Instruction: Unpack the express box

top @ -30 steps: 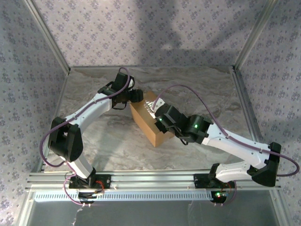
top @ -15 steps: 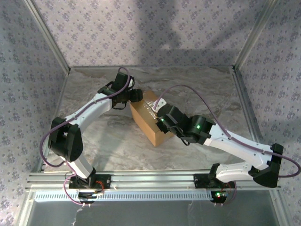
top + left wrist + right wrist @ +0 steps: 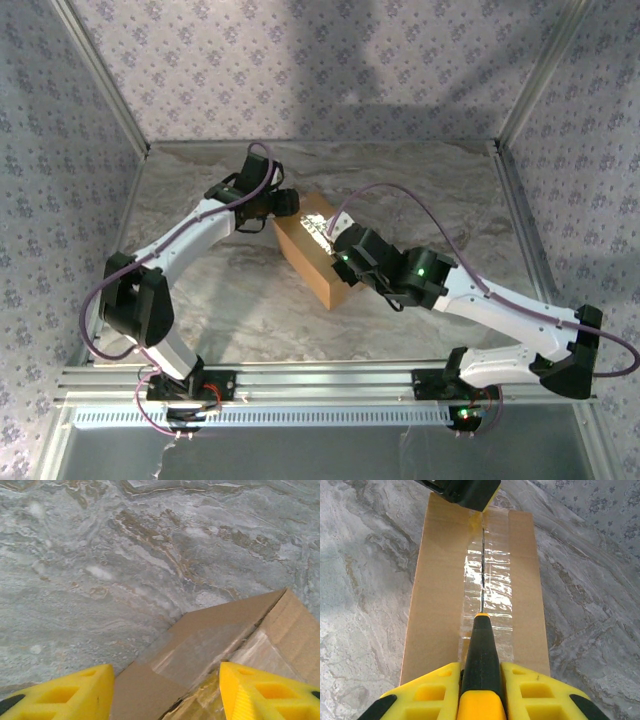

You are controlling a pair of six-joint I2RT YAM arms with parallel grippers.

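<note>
- One express box (image 3: 308, 255) lies on the tabletop (image 3: 430, 190).
- Left gripper (image 3: 167, 682): jaws apart over one box end.
- Right gripper (image 3: 481, 675): jaws clamped on black cutter (image 3: 481, 645), tip on tape (image 3: 489, 580).

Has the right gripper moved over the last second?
Yes, slightly. The right gripper, shut on a cutter, has drawn back along the express box, toward the near aluminium rail and a little right.

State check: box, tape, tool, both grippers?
express box: flaps shut.
clear tape: on the seam, wrinkled; dark line down its middle, cut or not unclear.
black tool: clamped, tip at the taped seam.
right gripper: shut on the black tool.
left gripper: open, fingers either side of the box's end.
</note>
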